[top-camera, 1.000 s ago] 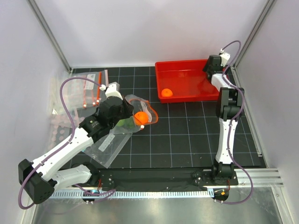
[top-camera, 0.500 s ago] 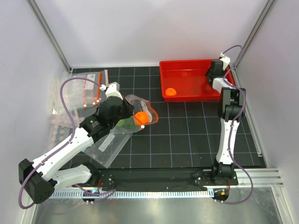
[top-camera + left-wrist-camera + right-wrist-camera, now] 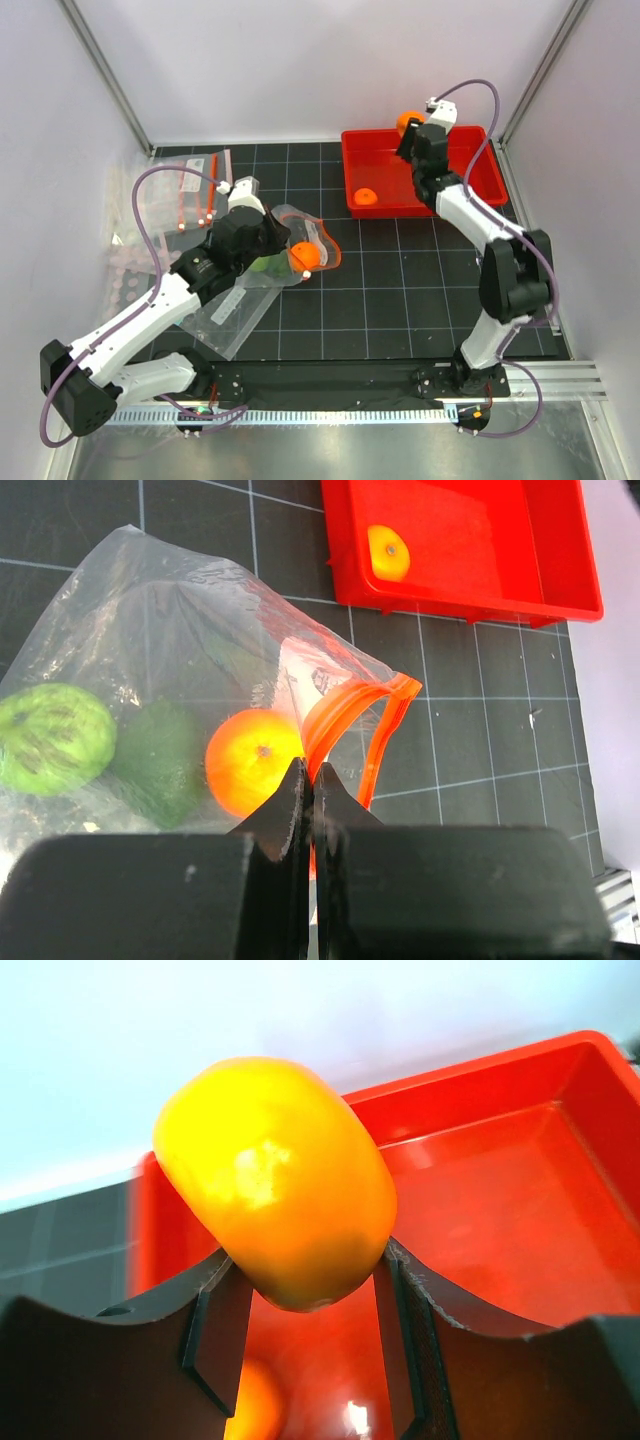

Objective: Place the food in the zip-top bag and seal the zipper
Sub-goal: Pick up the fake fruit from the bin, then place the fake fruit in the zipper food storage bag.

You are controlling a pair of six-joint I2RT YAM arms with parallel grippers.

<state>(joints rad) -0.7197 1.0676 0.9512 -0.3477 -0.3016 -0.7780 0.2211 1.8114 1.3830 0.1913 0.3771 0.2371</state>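
Observation:
The zip-top bag [image 3: 243, 292] lies left of centre with its mouth held open. Inside it are an orange fruit [image 3: 252, 761], a bumpy light green fruit [image 3: 50, 738] and a dark green fruit [image 3: 155, 762]. My left gripper [image 3: 310, 776] is shut on the red-orange zipper [image 3: 345, 710] at the mouth's near lip. My right gripper [image 3: 305, 1282] is shut on an orange fruit [image 3: 275, 1180], held above the back edge of the red tray [image 3: 470, 175]. That fruit also shows in the top view [image 3: 406, 122]. Another orange fruit [image 3: 362, 197] lies in the tray's front left.
Spare clear pouches [image 3: 185, 195] lie at the far left on the black grid mat. The red tray stands at the back right, against the enclosure's back wall and right post.
My right gripper has risen out of the tray's back right corner with an orange fruit and swung left. The tray shifted slightly right. The left arm stayed in place.

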